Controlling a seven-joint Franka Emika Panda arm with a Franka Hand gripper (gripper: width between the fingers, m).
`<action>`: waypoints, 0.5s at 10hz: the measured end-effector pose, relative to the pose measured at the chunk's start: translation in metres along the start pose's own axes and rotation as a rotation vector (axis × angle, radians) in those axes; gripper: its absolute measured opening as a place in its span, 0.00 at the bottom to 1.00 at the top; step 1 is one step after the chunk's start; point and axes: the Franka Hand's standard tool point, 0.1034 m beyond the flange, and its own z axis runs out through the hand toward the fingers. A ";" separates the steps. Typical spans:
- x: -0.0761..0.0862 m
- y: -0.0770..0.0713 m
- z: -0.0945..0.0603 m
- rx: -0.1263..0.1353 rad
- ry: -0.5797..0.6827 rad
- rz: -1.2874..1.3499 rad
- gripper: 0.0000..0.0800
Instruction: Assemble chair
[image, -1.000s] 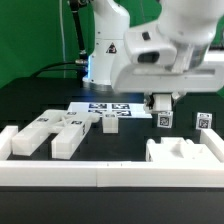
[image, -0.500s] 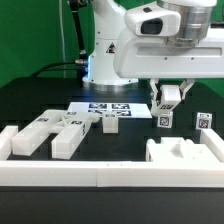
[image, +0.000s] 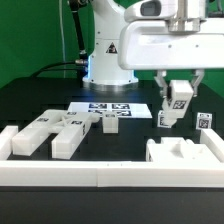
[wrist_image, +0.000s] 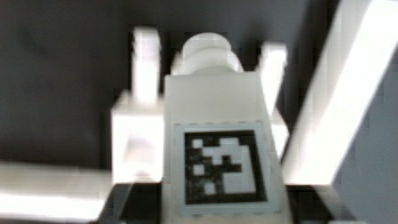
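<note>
My gripper (image: 179, 92) is shut on a small white chair piece (image: 181, 102) with a black-and-white tag and holds it above the table at the exterior view's right. In the wrist view this piece (wrist_image: 217, 120) fills the middle, its tag towards the jaws and its rounded end pointing away. Two more small tagged pieces (image: 165, 120) (image: 205, 119) stand on the table below. A large white notched chair piece (image: 185, 153) lies at the front right, and part of a white piece (wrist_image: 135, 100) shows under the held one.
Several chunky white chair pieces (image: 50, 133) lie at the front left. The marker board (image: 100, 106) lies mid-table with a small tagged block (image: 110, 122) at its edge. A white rail (image: 100, 176) borders the table front. The robot base (image: 105, 60) stands behind.
The gripper has risen and moved towards the exterior view's right with the small tagged piece in it. The pieces on the table have not moved.
</note>
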 end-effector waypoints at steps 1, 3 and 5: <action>0.010 -0.003 -0.001 0.004 0.109 -0.002 0.36; 0.001 -0.001 0.004 0.002 0.204 -0.004 0.36; 0.002 -0.001 0.004 0.002 0.201 -0.009 0.36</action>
